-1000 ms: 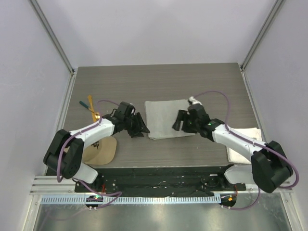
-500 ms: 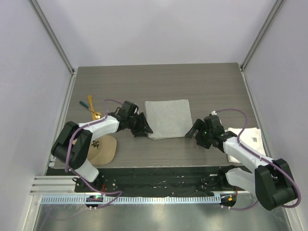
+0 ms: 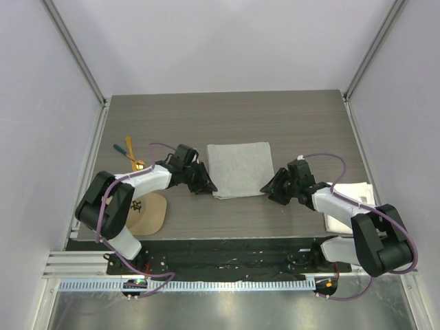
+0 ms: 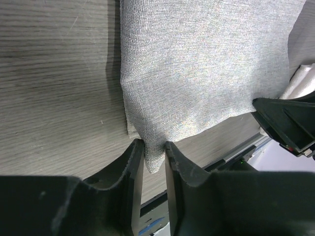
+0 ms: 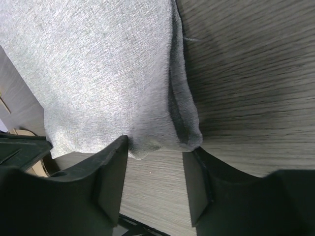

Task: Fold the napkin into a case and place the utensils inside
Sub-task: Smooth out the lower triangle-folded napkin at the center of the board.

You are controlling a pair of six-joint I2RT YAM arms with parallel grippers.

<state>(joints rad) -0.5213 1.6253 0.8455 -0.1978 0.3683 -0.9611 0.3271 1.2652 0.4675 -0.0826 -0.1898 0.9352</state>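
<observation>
Your napkin [image 3: 240, 169] lies folded mid-table; left claw [image 4: 152, 144] is nearly closed, pinching its near-left corner; right claw [image 5: 156, 147] stands half open astride the near-right corner; utensils [image 3: 130, 155] lie well left.

Grey wood-grain table [image 3: 227, 117], boxed in by plain white walls [image 3: 227, 41] on three sides; metal posts [image 3: 75, 51] rising at both far corners, black plate [image 3: 227, 249] and slotted rail [image 3: 227, 284] along the near edge. Even, soft light.

napkin [image 3: 240, 169] centre | utensils [image 3: 128, 152] far left (cap [image 3: 151, 214] in front of them) | towel [image 3: 360, 191] right
</observation>
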